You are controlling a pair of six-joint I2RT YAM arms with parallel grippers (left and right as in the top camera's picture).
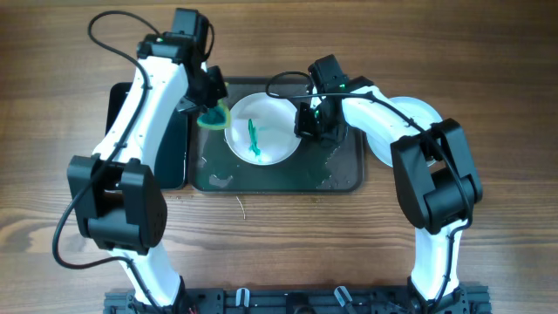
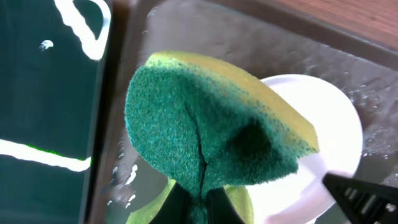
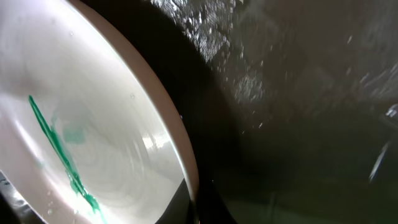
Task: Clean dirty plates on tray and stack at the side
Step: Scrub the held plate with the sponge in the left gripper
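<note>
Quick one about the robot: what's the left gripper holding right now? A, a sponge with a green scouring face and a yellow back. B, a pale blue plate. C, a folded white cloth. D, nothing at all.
A: the left gripper is pinched on a sponge, its green scouring face towards the wrist camera and its yellow foam behind, at the left edge of the white plate.

A green-and-yellow sponge [image 2: 211,130] hangs just beside a black tub [image 1: 173,153].
</note>
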